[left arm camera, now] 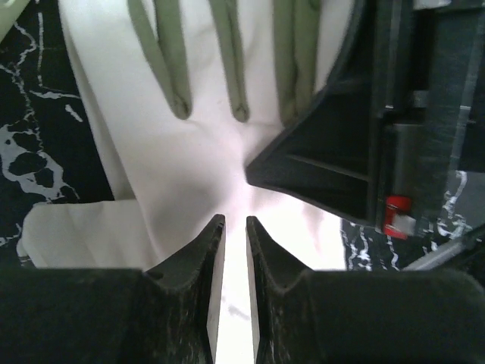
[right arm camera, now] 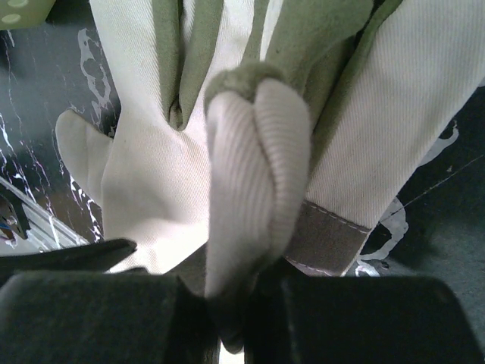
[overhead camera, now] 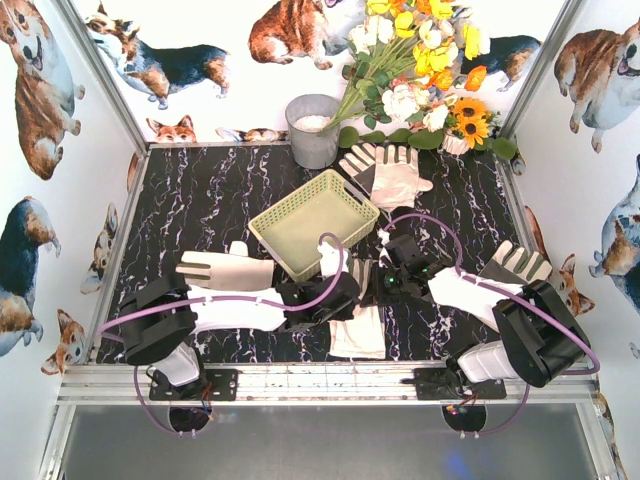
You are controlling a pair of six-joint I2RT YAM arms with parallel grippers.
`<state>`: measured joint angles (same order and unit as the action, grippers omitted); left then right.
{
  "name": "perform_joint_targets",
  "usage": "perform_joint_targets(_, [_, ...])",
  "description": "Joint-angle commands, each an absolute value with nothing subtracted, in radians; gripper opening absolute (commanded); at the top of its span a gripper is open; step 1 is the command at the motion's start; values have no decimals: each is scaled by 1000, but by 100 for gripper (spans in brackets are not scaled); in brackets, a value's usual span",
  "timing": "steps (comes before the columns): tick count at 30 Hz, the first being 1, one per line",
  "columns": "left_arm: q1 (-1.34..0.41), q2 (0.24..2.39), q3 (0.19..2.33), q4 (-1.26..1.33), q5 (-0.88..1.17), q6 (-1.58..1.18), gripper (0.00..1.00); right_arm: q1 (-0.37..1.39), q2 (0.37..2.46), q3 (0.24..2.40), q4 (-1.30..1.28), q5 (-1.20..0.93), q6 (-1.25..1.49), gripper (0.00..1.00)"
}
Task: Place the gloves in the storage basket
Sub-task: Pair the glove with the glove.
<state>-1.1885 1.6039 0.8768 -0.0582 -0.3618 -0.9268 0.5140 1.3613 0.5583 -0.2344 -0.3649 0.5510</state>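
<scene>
— Since no glove is in the storage basket yet, we'd call this the pick-up step, right? It sits in the middle of the table, and the flat glove lies just beside its near corner, between our 2 grippers.

— Yep, same read here. Our right gripper is clamped tight on the bunched glove, a ribbed fold bulging out past the jaws. We can't tell if that's the flat one's edge or a 2nd glove on top.

— And the left gripper? We see its jaws nearly together, only a thin slit, white cloth showing through, at the end away from the glove's fingers.

— Honestly we can't tell whether cloth is pinched in there or just lying underneath. Pose-wise, both arms are folded low and reach inward from their bases, so the 2 wrists sit close, almost nose to nose.

— Next move, we reckon: make sure of the pinch, lift high enough to clear the latticed wall, carry over the basket, let go. Floppy cloth may drag, and we'd watch for a bump between grippers.
</scene>
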Motion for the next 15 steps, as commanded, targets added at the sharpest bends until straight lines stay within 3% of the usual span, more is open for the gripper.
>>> perform_joint_targets(1, [-1169,1657,894,-126,-379,-934,12,508,1341,543,-215,-348,543,0])
perform_joint_targets(6, [-1169,1747,914,-218,-334,-937,10,505,1327,554,-243,-340,527,0])
perform_joint_targets(10, [-1170,1785,900,-232,-298,-929,9,494,1285,583,-305,-344,495,18])
perform_joint_targets(15, [-1172,1771,894,-229,-301,-924,9,442,1180,587,-377,-339,479,28])
